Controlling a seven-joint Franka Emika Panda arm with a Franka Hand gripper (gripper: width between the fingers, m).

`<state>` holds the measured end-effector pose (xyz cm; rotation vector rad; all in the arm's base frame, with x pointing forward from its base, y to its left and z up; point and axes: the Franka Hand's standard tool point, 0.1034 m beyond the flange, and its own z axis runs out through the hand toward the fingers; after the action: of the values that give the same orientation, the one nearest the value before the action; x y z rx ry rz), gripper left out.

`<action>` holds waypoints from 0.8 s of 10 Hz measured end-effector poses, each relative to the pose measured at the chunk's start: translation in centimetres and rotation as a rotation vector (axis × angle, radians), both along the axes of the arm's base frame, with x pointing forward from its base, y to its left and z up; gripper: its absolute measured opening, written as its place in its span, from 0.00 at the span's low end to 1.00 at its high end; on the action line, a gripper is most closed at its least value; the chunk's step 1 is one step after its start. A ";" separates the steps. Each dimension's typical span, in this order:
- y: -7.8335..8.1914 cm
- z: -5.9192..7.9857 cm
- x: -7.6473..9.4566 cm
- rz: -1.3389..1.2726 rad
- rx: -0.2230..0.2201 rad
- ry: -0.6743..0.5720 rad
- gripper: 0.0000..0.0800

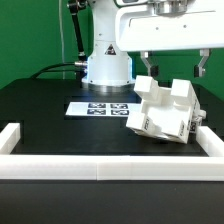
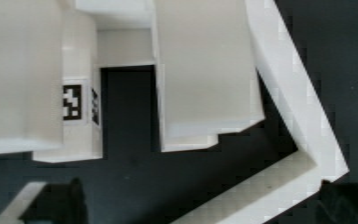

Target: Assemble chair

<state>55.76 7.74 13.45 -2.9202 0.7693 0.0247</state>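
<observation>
Nearest, a low white raised rail (image 1: 100, 165) borders the front of the black bench (image 1: 45, 125) and turns back along both sides. It probably serves as a stop against which parts can be braced. Just behind it, toward the exterior view's right, lies the small white plastic toy chair (image 1: 160, 112), a partly built cluster of blocky panels tipped off upright. It sits close to the right-hand stretch of rail, though whether it touches is unclear. That corner likely steadies it while pieces are joined.

Directly above hangs the large white two-finger end effector (image 1: 173, 66), its jaws spread wide and empty, clear of the chair. That stance suits lining up a grasp from overhead. The wrist view looks down onto the chair's panels, one bearing a black-and-white square marker tag (image 2: 69, 103), with the rail slanting alongside.

Farther back, the thin flat white marker board (image 1: 100, 105) lies apart from the work, and behind it stands the arm's white base (image 1: 105, 68).
</observation>
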 end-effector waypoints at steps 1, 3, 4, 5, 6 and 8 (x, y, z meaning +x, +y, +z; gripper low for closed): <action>-0.2 -0.5 -0.7 0.006 -0.003 0.006 0.81; -0.3 0.1 -1.7 0.007 0.006 0.015 0.81; -0.1 0.6 -1.8 0.005 0.009 0.010 0.81; 0.0 0.9 -2.0 0.005 0.012 0.008 0.81; -0.1 0.9 -2.3 0.004 0.014 0.009 0.81; -0.1 0.8 -2.6 0.003 0.014 0.010 0.81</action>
<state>53.19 7.62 14.28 -2.9106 0.7631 0.0449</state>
